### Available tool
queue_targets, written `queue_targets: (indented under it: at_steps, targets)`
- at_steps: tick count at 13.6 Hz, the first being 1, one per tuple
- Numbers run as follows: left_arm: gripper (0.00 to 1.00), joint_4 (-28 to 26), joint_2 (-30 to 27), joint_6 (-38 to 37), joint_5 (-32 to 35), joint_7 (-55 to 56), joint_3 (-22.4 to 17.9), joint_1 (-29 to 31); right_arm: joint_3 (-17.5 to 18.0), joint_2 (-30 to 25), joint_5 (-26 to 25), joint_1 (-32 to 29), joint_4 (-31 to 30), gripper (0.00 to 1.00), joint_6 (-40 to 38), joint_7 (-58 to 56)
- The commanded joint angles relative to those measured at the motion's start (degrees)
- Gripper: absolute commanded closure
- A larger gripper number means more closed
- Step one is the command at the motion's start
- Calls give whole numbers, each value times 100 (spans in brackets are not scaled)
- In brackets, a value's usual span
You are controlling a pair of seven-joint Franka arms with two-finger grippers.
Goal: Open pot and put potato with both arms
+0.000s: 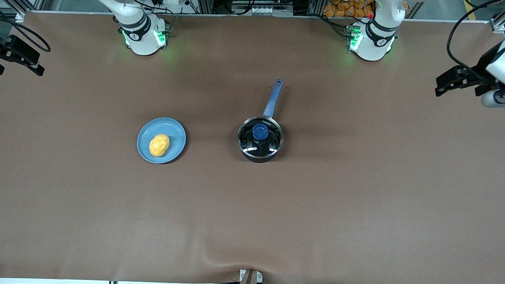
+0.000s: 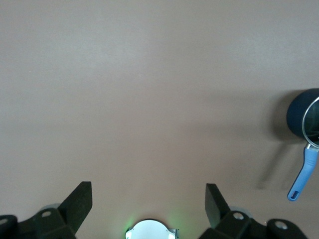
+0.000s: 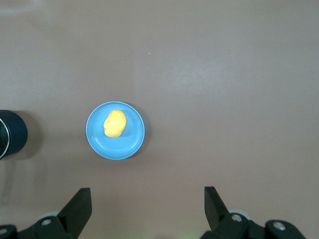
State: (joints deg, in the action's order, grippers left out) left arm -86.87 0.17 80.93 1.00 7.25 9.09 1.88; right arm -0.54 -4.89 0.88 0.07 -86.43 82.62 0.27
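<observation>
The black pot point(image 1: 260, 139) stands mid-table with its glass lid point(image 1: 252, 144) on, blue knob point(image 1: 260, 131) up, and its blue handle point(image 1: 273, 98) pointing toward the robots' bases. The yellow-orange potato point(image 1: 159, 145) lies on a blue plate point(image 1: 173, 128) beside the pot, toward the right arm's end. My left gripper point(image 1: 439, 84) hangs open and empty above the left arm's end of the table. My right gripper point(image 1: 20, 64) hangs open and empty above the right arm's end. The left wrist view shows the left gripper point(image 2: 148, 185) and the pot's edge point(image 2: 299, 117). The right wrist view shows the right gripper point(image 3: 147, 189), the potato point(image 3: 114, 123) and the plate point(image 3: 130, 142).
The brown table mat point(image 1: 360, 196) covers the whole table. A heap of orange-brown lumps point(image 1: 347, 5) sits off the table next to the left arm's base. A small metal bracket point(image 1: 249, 280) stands at the table edge nearest the front camera.
</observation>
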Motion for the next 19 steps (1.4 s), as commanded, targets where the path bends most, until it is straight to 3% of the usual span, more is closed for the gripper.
queue_targets:
  at_steps: [1, 7, 15, 19]
  targets:
    - [0, 196, 456, 167, 23, 22, 329, -48, 63, 32, 79, -103, 74, 0, -62, -71]
    - [0, 196, 1195, 958, 23, 1627, 1410, -196, 55, 32, 87, -121, 82, 0, -62, -71]
    - [0, 196, 2240, 2259, 120, 4177, 1376, -1883, 54, 32, 87, -86, 82, 0, -62, -71]
    - [0, 153, 2698, 2821, 873, 4826, 1367, -2473, 54, 32, 87, -68, 74, 0, -62, -71]
